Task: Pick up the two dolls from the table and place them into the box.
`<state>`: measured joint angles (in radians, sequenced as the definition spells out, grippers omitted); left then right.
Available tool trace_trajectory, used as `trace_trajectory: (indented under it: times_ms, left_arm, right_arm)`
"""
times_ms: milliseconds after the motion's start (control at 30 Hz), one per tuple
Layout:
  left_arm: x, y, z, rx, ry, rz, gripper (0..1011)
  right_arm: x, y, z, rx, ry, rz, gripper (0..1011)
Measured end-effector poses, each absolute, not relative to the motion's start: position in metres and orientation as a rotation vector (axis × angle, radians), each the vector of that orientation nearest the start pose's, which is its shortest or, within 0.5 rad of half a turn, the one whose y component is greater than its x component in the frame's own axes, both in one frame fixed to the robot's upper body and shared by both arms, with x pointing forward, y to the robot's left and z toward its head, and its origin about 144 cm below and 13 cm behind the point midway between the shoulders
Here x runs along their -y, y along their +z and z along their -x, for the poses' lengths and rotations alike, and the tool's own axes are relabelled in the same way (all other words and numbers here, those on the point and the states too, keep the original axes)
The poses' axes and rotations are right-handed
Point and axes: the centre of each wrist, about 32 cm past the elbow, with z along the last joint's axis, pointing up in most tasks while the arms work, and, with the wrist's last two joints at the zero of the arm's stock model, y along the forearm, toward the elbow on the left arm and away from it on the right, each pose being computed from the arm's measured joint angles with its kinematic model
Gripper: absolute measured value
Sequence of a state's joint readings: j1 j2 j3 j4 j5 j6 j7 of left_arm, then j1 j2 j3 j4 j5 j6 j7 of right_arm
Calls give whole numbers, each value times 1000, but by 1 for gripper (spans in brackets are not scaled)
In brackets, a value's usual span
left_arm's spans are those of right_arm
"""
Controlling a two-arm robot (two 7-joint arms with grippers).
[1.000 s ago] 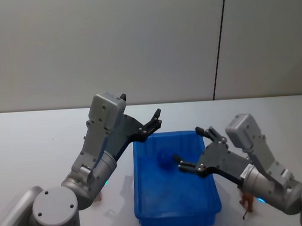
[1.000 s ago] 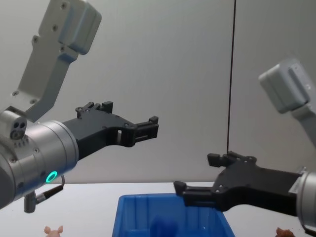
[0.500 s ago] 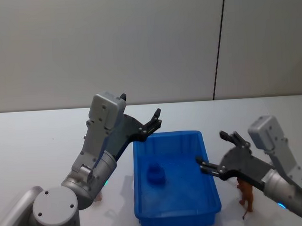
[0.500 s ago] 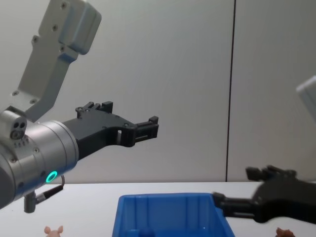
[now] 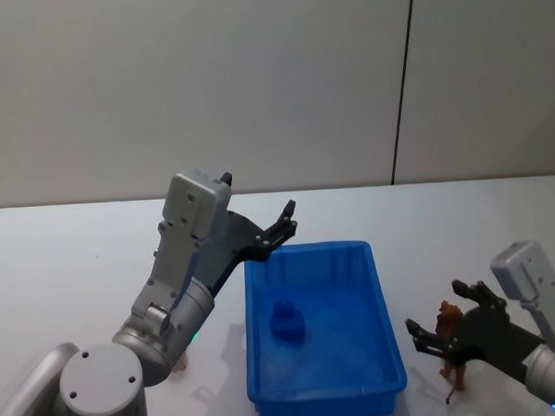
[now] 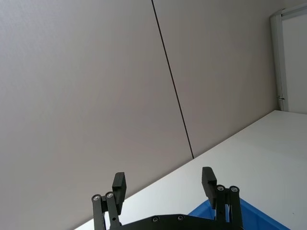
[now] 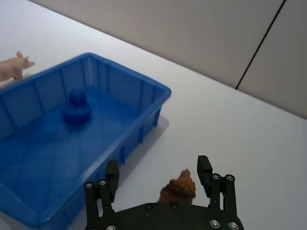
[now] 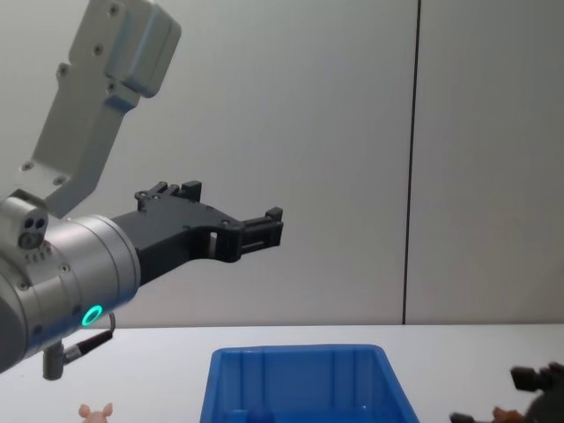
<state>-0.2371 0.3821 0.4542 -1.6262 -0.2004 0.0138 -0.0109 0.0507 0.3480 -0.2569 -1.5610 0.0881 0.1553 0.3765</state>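
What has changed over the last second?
The right gripper swung from over the box out to its right and down, and now sits open around the reddish-brown doll, not gripping it. The left gripper stayed raised and open by the box's far left corner; the pink doll stayed on the table.

Blue box (image 5: 385, 305) sits on table (image 5: 76, 244), pink doll (image 8: 95, 411) left, reddish-brown doll (image 7: 178, 184) upright right.

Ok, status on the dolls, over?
Right gripper open, jaws straddling brown doll beside box. Left gripper open, parked high. Pink doll on table, left of box. Small blue object in box.
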Motion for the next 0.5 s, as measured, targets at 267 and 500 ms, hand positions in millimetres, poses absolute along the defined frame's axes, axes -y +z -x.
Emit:
trace_trajectory:
  times_ms: [267,500]
  left_arm:
    - [-198,1204,-492,267,1124,-61,1001]
    - [-198,1204,-492,268,1124,-61,1001]
  right_arm:
    - [261,1136,-458,-33,-980,395,1000]
    - [263,1128,-458,-80,-975,433,1000]
